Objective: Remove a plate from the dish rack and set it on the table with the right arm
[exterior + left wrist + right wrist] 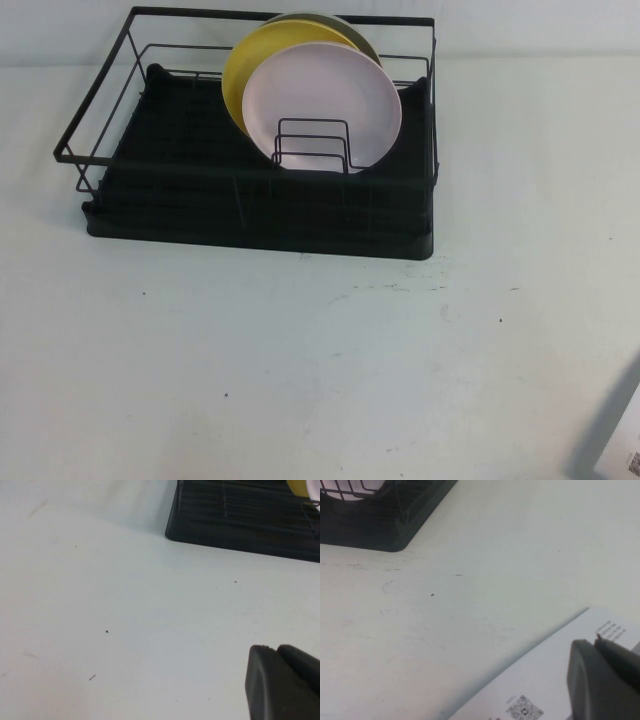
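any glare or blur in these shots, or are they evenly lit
High view: soft, even light, no glare, slightly hazy; the plate and dish rack read clearly, a grey shadow at the lower right corner. Left wrist view: the left claw is a blurred dark shape low over the table. Right wrist view: the right claw equally out of focus, over printed paper.

Matte black right hand (607,680), rounded edges

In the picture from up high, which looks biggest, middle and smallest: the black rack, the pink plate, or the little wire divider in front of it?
1. Rectangular black wire dish rack, clearly largest.
2. Round pale pink plate standing inside it.
3. Small black upright wire divider in front of the plate, smallest.
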